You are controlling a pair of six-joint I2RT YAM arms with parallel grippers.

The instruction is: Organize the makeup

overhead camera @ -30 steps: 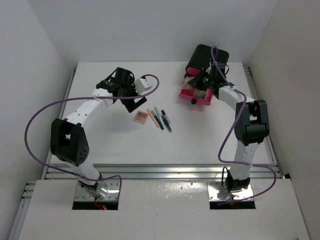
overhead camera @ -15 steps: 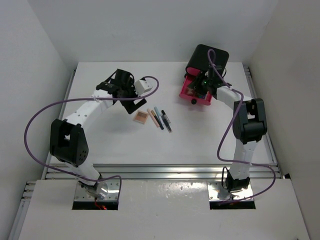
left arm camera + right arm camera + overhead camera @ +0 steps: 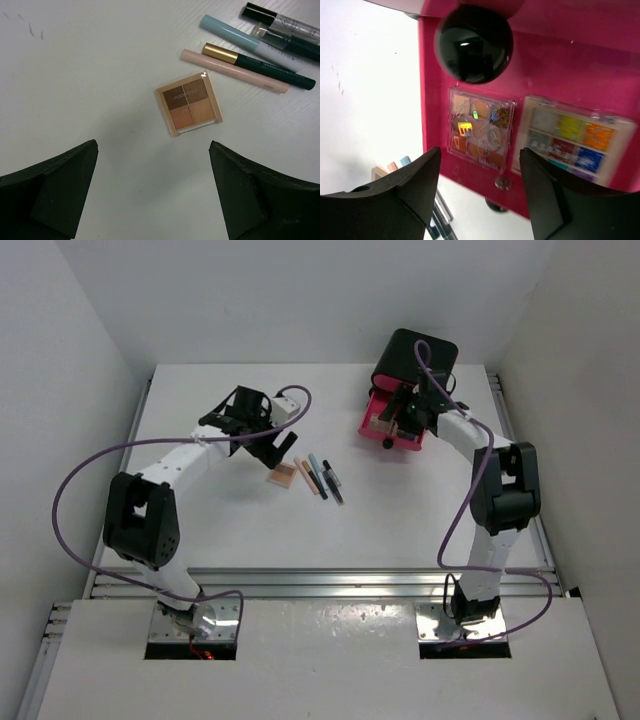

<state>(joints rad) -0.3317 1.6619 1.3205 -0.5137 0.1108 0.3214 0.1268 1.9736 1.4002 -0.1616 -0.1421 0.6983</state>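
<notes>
Overhead and wrist views of a white desk point(image 3: 200, 530) with two robot arms. Near the middle of the desk, lying flat, a small square eyeshadow palette point(image 3: 189, 103) with four brown and orange pans, turned slightly askew to the desk edges. Just to its right, a row of pencils lying close together and roughly parallel, long axes on a diagonal from far left to near right. Closest to the palette, a beige pencil point(image 3: 235, 71); then a dark green pencil point(image 3: 270, 67), its gold cap at the end nearer the palette; then a pale teal pencil point(image 3: 235, 35); then a clear tube point(image 3: 285, 21) with a black cap.

Hovering just beyond the far side of the palette, apart from it, the left gripper point(image 3: 152, 150), spread wide with nothing between its fingers.

At the far right corner of the desk, a black box point(image 3: 415, 355) with a pink drawer point(image 3: 600, 60) pulled open. Flat inside the drawer, side by side, a warm-toned palette point(image 3: 480, 127) and a multicoloured palette point(image 3: 570, 140). On the drawer front, a round black knob point(image 3: 474, 42). Over the open drawer, the right gripper point(image 3: 480, 155), fingers well apart and empty.
</notes>
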